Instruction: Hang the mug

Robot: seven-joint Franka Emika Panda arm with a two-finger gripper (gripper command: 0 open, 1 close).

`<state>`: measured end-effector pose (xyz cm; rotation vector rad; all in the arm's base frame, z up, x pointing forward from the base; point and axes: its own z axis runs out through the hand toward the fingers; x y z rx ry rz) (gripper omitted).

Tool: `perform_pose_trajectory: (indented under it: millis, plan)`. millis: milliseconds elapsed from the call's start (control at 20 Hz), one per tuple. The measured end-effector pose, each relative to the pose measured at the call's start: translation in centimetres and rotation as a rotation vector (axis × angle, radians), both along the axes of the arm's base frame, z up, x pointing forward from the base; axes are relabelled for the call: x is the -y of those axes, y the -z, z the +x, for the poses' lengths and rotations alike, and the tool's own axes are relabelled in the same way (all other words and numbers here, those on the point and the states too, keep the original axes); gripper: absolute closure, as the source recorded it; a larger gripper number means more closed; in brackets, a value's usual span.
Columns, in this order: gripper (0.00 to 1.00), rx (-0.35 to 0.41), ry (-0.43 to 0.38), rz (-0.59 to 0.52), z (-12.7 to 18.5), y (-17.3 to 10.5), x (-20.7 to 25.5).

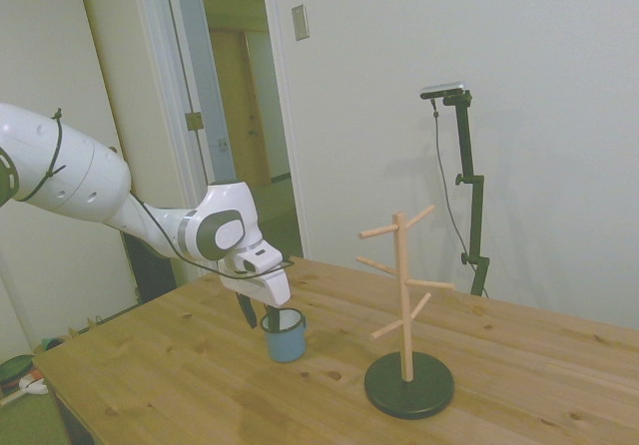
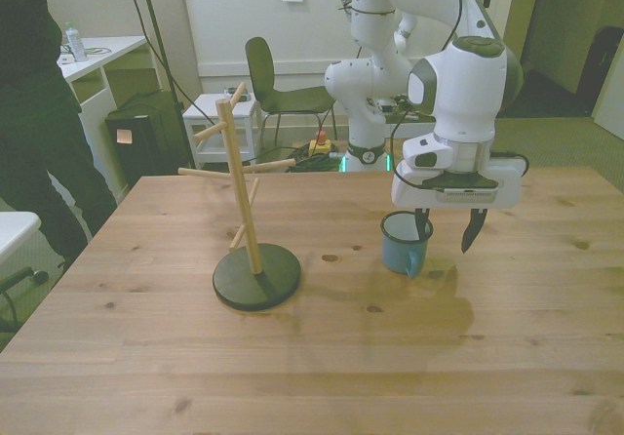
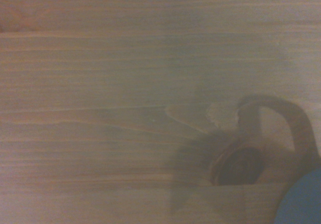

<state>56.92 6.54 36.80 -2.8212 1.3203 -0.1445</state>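
Observation:
The small blue mug (image 2: 402, 244) stands upright on the wooden table (image 2: 322, 357), with its white inside showing. My gripper (image 2: 446, 230) hangs over the mug's rim on the front view's right and is open. One fingertip (image 2: 421, 226) dips inside the mug; the other is outside its wall. In the side view the gripper (image 1: 259, 316) is at the mug (image 1: 286, 337). The wooden peg stand (image 2: 245, 189) on its dark round base is toward the front view's left, apart from the mug. A blurred blue edge of the mug (image 3: 302, 202) shows in the wrist view.
The peg stand (image 1: 403, 305) rises well above the mug, its pegs pointing several ways. A person (image 2: 34, 113) in dark clothes stands off the front view's left table edge. Behind the table are a chair (image 2: 278, 79) and the base of my own white arm (image 2: 375, 74).

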Motion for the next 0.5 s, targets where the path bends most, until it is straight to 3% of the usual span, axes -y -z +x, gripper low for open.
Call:
perform_pose_trajectory:
  millis: [500]
  plan:
    - [1.0, -0.003, 0.003, -0.002, -0.29, 0.15, 0.24]
